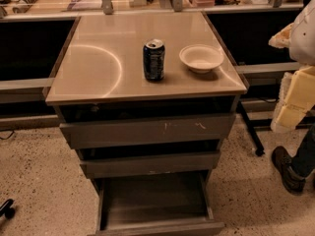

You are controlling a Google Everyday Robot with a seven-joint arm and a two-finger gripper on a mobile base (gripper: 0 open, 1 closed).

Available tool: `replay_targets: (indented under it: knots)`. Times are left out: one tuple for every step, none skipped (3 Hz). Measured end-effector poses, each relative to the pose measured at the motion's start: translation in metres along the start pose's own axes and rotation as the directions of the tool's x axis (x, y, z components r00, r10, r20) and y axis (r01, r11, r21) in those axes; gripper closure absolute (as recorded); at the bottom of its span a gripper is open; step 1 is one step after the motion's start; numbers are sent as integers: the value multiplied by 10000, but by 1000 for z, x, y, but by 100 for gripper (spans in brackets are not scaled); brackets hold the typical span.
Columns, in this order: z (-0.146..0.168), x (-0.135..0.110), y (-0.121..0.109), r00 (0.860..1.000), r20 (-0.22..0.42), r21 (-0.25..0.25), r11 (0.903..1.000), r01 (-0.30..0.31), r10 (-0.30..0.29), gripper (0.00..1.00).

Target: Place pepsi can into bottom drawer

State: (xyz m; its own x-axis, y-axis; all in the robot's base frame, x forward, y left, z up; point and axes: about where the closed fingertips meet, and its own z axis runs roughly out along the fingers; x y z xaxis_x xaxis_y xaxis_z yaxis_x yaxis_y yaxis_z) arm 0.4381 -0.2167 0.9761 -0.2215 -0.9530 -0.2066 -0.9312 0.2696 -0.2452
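Speckled beige flooring (34, 171) spreads around the cabinet, with a small black caster-like object (6, 208) at the far left edge. Behind it, a long counter (74, 5) across the back carries scattered clutter above dark recesses. The cabinet's glossy tan top (93, 63) shows curved light reflections on its left half. The pepsi can (154, 60) stands upright near the middle of that top, pull tab up, with the cream bowl (201, 58) just to its right and apart from it. Below, the scratched top drawer front (147, 130) and the middle drawer (150, 164) sit slightly out, while the bottom drawer (113, 200) is pulled well out. At the right edge are the gripper's pale yellow fingers (295, 100) and a brown shoe (287, 169) on the floor. The gripper is in view, and it is open.
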Motion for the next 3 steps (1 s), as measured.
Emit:
replay_targets:
  knots:
    - [0, 0, 0, 10000, 0, 0, 10000, 0, 0, 0]
    - [0, -4, -6, 9997, 230, 136, 9999, 30, -33, 0]
    - [10, -15, -27, 9949, 1007, 289, 9995, -137, 107, 0]
